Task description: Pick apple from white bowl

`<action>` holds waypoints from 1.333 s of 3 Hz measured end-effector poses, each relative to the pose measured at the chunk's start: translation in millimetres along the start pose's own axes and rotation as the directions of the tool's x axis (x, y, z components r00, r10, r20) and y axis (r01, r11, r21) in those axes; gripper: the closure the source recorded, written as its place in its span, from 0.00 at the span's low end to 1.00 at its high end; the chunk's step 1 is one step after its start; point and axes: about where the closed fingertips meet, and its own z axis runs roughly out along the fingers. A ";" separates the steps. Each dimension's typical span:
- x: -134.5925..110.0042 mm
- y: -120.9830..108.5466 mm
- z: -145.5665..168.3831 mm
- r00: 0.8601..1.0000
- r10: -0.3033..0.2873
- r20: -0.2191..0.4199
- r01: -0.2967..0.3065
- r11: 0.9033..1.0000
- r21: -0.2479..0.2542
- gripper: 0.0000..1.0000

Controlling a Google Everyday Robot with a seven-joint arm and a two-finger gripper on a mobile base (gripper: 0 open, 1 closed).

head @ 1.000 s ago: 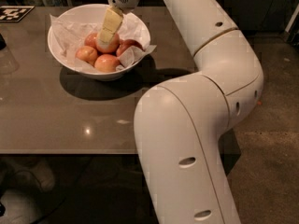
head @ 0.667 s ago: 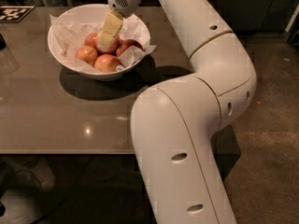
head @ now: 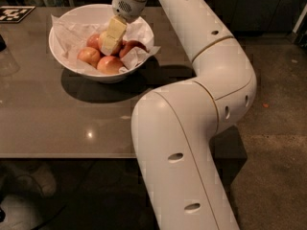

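Inside the white bowl [head: 91, 76], tool [head: 110, 49] low among the apples [head: 109, 65].

1 white bowl [head: 91, 76]: glossy, was lined with crumpled paper [head: 67, 30]. 1 table [head: 48, 123]: smooth, reflective. 1 gripper [head: 109, 49], down inside the bowl: looked matt cream plastic.

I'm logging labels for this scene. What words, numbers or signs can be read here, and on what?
No readable words or numbers.
Black-and-white marker on the table corner: pattern only, no letters.
Gripper, down in the bowl among apples: no markings.
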 end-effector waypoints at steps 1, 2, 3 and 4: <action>7.2 -2.8 3.0 1.000 0.022 0.004 -0.022 1.000 -0.009 0.00; 17.3 -0.3 6.7 0.999 0.046 0.008 -0.046 0.998 -0.036 0.00; 17.1 -0.1 6.9 0.999 0.046 0.008 -0.045 0.998 -0.037 0.00; 3.4 4.3 11.4 1.000 0.002 0.021 -0.001 0.999 -0.034 0.00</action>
